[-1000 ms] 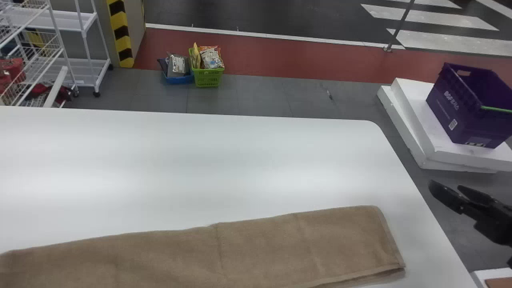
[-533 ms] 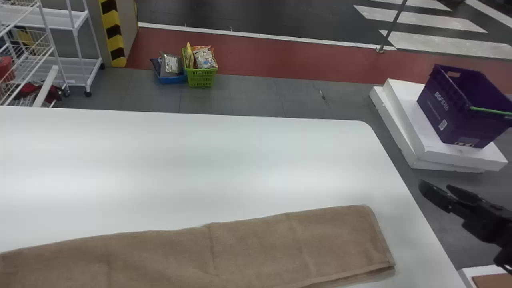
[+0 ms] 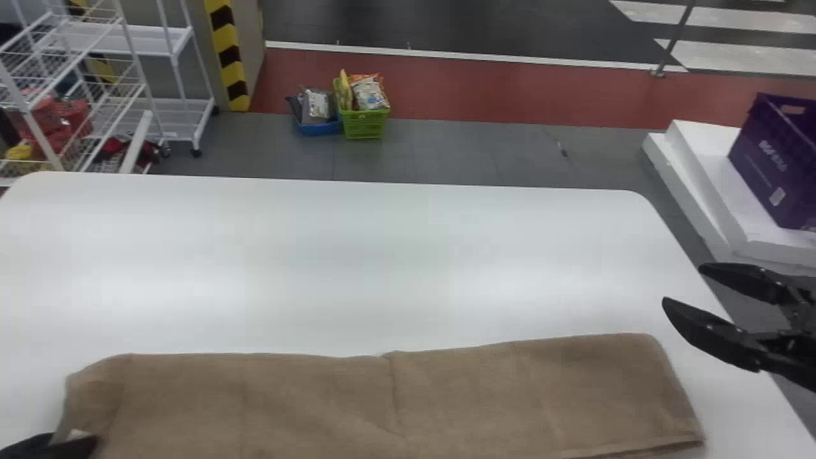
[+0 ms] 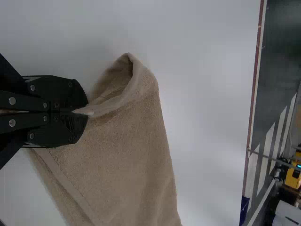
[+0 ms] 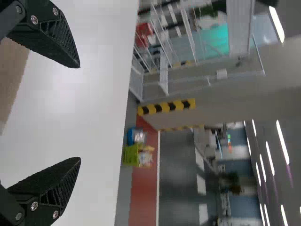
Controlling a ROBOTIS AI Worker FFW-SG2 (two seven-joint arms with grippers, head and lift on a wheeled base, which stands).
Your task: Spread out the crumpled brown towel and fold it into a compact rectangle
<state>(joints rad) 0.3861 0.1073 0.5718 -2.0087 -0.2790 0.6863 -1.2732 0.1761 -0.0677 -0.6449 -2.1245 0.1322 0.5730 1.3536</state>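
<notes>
Folded into a long strip, the brown towel [image 3: 446,395] lies across the near part of the white table. At its left end, my left gripper [image 3: 86,441] enters from the bottom-left corner. The left wrist view has that gripper [image 4: 85,112] shut on an edge of the towel [image 4: 127,150], whose corner beside the fingers curls up in a loop. To the right of the towel's right end, my right gripper [image 3: 683,284] is held open near the table's right edge, with nothing between its fingers. In the right wrist view, the gripper [image 5: 79,113] has its fingers wide apart.
The white table [image 3: 357,255] extends behind the towel. Beyond it on the floor are a green basket [image 3: 364,123], a white wire rack [image 3: 121,83] and, at the right, a purple crate [image 3: 774,162] on white slabs [image 3: 707,172].
The head view has swung left. My left gripper has come into view at the towel's left end, which now curls. My right gripper has opened wider and moved left, closer to the table.
</notes>
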